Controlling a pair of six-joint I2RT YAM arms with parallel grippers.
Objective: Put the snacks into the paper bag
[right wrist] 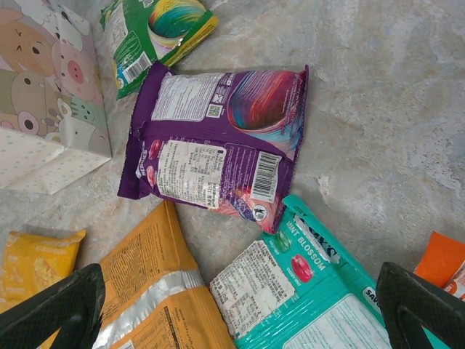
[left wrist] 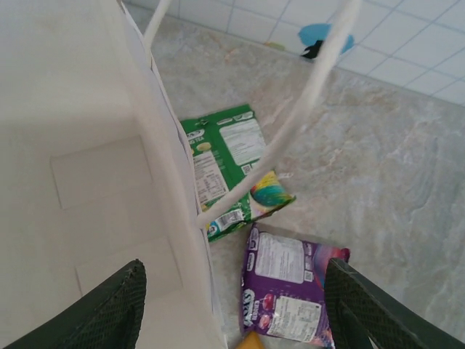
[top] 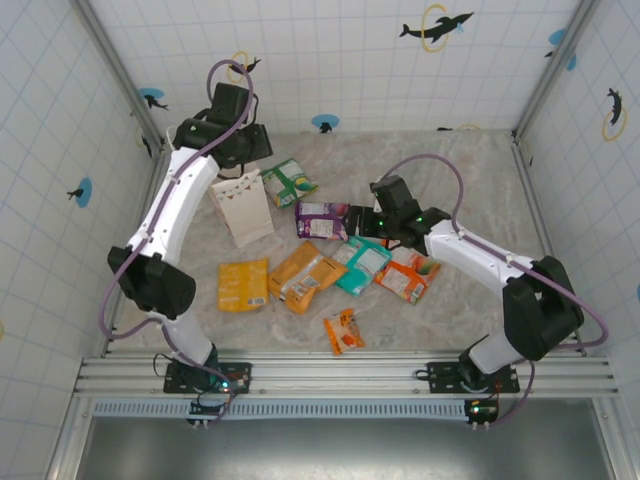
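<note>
The white paper bag (top: 243, 205) stands at the left of the table, its inside (left wrist: 73, 182) empty. My left gripper (top: 238, 150) hangs open over the bag's rim (left wrist: 232, 309), one finger (left wrist: 109, 313) inside and the other outside, with the bag's wall running between them untouched. Snacks lie flat to the right: green-white (top: 290, 182), purple (top: 322, 220), teal (top: 362, 264), orange-red (top: 408, 274), orange (top: 305, 275), yellow (top: 243, 284) and a small orange one (top: 343, 331). My right gripper (top: 372, 222) is open and empty (right wrist: 240, 313) above the teal packet (right wrist: 312, 291) and the orange packet (right wrist: 152, 291), just below the purple one (right wrist: 218, 145).
A white cord handle (left wrist: 290, 131) of the bag arcs across the left wrist view over the green-white packet (left wrist: 225, 167). Tiled walls (top: 330, 50) close in the table on three sides. The metal rail (top: 330, 375) with the arm bases runs along the near edge.
</note>
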